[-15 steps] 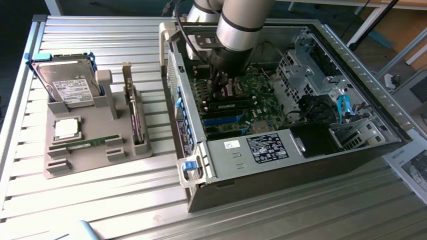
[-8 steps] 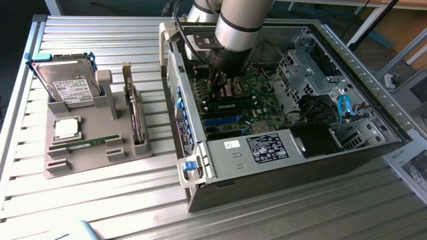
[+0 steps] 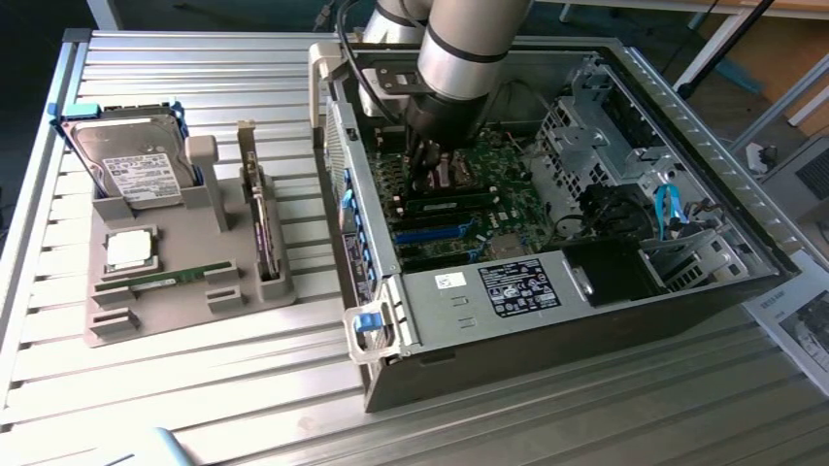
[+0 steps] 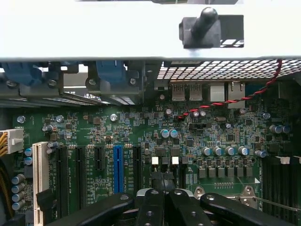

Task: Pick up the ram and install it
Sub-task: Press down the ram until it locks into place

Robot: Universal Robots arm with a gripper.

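**Gripper inside the case, ram in its jaws**

Reaching down into the open computer case [image 3: 570, 194], the arm's gripper [image 3: 428, 160] hangs close over the motherboard [image 3: 480, 194] in the exterior view, near the memory slots. Well apart from it, on the exterior view's left, a grey holder tray [image 3: 169, 243] sits on the slatted table [image 3: 194, 388]. Another ram [image 3: 162, 281] module lies flat in a slot of that tray, below the square processor chip [image 3: 131, 249] and the hard drive [image 3: 136, 170] standing at the tray's far end. An upright card [image 3: 266, 228] stands in the tray's side rack.

In the wrist view, the gripper [image 4: 164, 207] shows its black fingers [image 4: 150, 209] closed on the thin ram module, seen edge-on. Ahead lie the green motherboard [image 4: 141, 136], a blue expansion slot [image 4: 117, 167], rows of small capacitors [image 4: 223, 151] and a red wire [image 4: 225, 101] strung across the board.

The main risk, as I judge it, is contact: the fingers sit low among fragile parts, so a sideways drift could clip capacitors or snag the wire. With the jaws closed on the ram at its slot, any pressing here would seat the module rather than load bare board.
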